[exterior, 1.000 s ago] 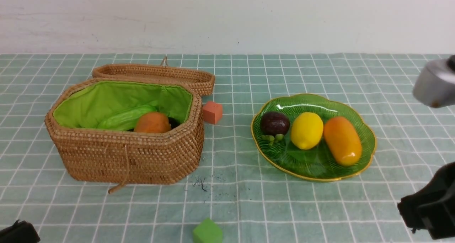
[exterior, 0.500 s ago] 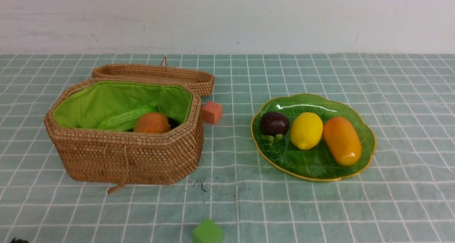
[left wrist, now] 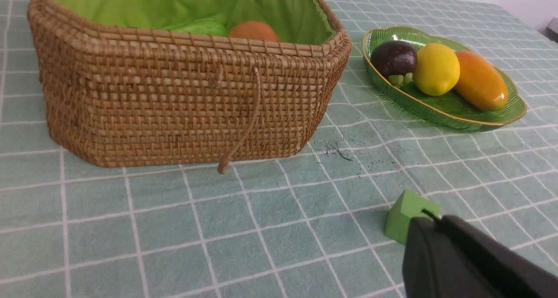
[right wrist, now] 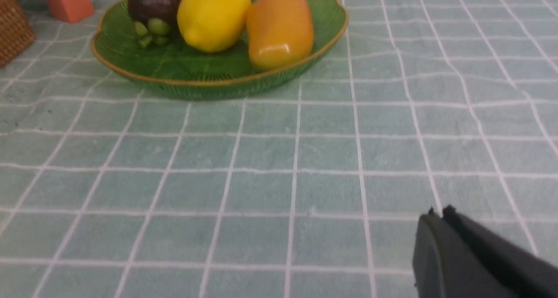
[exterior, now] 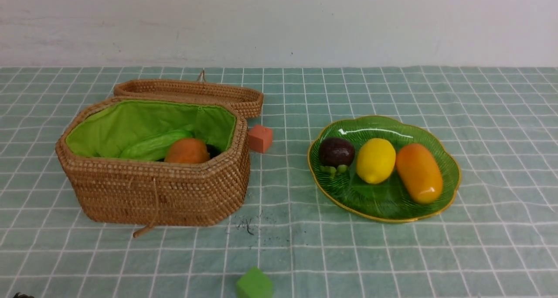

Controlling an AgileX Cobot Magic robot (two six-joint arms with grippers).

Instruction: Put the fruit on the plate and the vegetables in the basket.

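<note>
The green glass plate (exterior: 449,176) holds the fruit: a dark-purple mangosteen (exterior: 336,151), a yellow lemon (exterior: 375,160) and an orange mango (exterior: 419,172). In the open wicker basket (exterior: 152,193) lie a light-green gourd (exterior: 152,145) and a brown-orange potato (exterior: 187,151); other vegetables are hidden below its rim. My left gripper (left wrist: 429,219) is shut and empty, raised over the cloth in front of the basket. Well short of the plate (right wrist: 130,71), my right gripper (right wrist: 438,213) is shut with nothing in it. Only a tip of my left gripper shows in the front view.
An orange-red cube (exterior: 260,137) sits between basket and plate, behind them. A green cube (exterior: 254,284) (left wrist: 403,215) rests near the front edge, just beyond my left fingertips. The basket's lid (exterior: 192,90) lies folded back behind it. A checked green cloth covers the table.
Both arms have drawn back in the front view: the right arm left the right edge, the left one has all but left the lower left corner. Fruit and vegetables have not moved.
</note>
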